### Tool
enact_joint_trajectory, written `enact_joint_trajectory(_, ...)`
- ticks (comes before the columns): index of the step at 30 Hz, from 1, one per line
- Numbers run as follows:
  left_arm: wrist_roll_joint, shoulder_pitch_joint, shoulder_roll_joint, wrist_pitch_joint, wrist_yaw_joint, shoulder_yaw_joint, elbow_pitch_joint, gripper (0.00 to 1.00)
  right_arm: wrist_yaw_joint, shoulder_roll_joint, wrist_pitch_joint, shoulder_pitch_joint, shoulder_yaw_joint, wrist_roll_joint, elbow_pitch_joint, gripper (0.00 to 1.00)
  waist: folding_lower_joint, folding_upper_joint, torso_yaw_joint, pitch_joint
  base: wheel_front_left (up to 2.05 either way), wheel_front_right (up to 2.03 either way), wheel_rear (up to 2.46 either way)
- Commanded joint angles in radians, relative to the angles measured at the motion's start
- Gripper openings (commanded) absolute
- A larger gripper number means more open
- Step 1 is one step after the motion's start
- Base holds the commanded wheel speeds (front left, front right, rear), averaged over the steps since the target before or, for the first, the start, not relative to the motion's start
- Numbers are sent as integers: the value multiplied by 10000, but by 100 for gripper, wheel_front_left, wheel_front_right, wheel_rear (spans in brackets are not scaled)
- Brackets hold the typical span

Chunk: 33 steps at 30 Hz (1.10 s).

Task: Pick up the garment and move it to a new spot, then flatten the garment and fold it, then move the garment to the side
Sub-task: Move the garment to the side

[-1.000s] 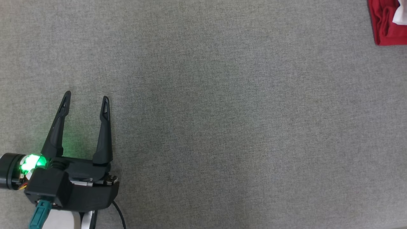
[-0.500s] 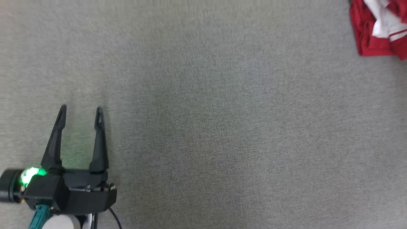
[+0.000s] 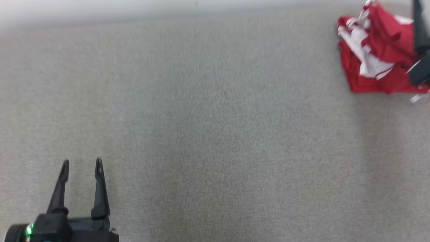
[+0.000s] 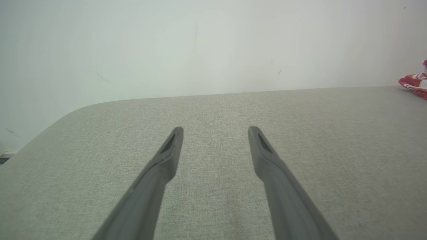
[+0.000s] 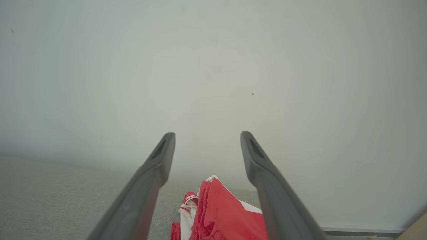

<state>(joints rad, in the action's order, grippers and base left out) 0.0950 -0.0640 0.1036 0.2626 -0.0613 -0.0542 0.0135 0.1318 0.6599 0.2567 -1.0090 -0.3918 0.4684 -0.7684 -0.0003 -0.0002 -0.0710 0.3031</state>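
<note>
The red and white garment lies in a crumpled heap on the grey table, on the right near the far edge. The right hand hangs just over it, wide open, holding nothing. The left hand is wide open and empty too, well apart from the garment.

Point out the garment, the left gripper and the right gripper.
red and white garment [image 3: 389, 43]: head view, red fold.
left gripper [image 3: 82, 160]: head view, between fingertips.
right gripper [image 5: 207, 134]: right wrist view, between fingertips.

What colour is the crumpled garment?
Red with white parts; the garment shows best in the head view.
</note>
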Motion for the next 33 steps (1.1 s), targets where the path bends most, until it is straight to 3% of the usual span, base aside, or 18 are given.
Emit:
enact_joint_trajectory(1,-1,183,-20,28,5,-35,79,100,-32,-236,69,333,192,-86,71,100,3,2,127,-886,0,0,0)
enact_joint_trajectory(3,-42,416,-82,29,7,-21,280,100,-30,-946,84,1110,766,-454,492,100,3,2,177,-1251,0,0,0)
enact_joint_trajectory(9,-57,583,-167,28,-80,70,612,100,-30,-1833,86,2845,1959,-1270,1708,100,3,2,466,-1848,0,0,0)
enact_joint_trajectory(19,-52,908,-248,28,-99,62,927,100,-30,-2850,87,5773,3107,-2056,3646,100,3,2,723,-2551,0,0,0)
enact_joint_trajectory(33,-186,1089,-266,28,-79,86,1216,100,-30,-4583,76,8976,4628,-2962,4959,100,3,2,706,-2990,0,0,0)
